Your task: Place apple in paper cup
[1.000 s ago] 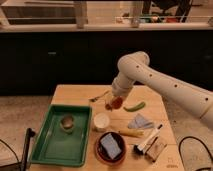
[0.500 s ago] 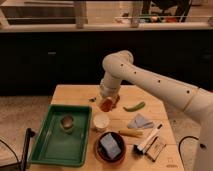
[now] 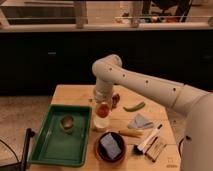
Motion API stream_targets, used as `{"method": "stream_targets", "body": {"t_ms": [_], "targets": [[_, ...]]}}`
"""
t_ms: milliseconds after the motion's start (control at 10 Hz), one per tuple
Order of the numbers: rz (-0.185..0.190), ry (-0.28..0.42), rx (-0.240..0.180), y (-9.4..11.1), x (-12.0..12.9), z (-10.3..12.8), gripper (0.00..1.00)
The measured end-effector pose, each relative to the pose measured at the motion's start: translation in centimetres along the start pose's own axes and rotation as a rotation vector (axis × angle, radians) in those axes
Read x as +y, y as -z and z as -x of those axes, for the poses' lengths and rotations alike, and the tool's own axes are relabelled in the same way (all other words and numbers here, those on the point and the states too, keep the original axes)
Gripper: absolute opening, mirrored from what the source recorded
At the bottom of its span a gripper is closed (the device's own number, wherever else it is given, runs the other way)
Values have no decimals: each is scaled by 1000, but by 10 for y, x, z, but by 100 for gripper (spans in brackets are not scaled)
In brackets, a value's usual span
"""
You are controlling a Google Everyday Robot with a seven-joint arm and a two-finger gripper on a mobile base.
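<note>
Gripper (image 3: 102, 103) hangs directly above the paper cup (image 3: 100, 123), at the end of the white arm (image 3: 145, 85) that comes in from the cup's right. It is shut, but whether it holds the apple (image 3: 103, 111) cannot be told. The apple sits right under it, at or just over the cup's mouth; contact between fruit and rim cannot be judged. The step in hand looks like the drop into the cup, close to the end of the task. Since the apple seems about as wide as the mouth, a good release probably means centring it squarely over the rim, lowering it straight, letting go only once it is seated, then lifting vertically. A sideways pull could tip the light cup. Counted from left to right:

- one black pole (image 3: 25, 147), far left of the cup
- one green tray (image 3: 52, 147), left of the cup
- one tan round item (image 3: 67, 122) inside that tray
- one paper cup
- one apple
- one brown bowl (image 3: 96, 148), in front and slightly right of the cup, holding one blue sponge (image 3: 110, 146)
- one dark reddish lumpy item (image 3: 116, 98), behind and right of the cup
- one green pod (image 3: 134, 106), right of the cup
- one blue cloth (image 3: 140, 121)
- one yellowish stick (image 3: 130, 133)
- one white-handled brush (image 3: 148, 140)
- one brown box (image 3: 156, 149), farthest right of the cup
</note>
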Motion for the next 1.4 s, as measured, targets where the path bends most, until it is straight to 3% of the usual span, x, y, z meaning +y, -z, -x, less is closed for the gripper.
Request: {"method": "stream_targets", "body": {"t_ms": [200,1000,1400], "targets": [[5,-10,-12,-4,-2,3,2],[38,-38,-50,-14,-8,5,78],[45,-39,-55,-14,-11,4,80]]}}
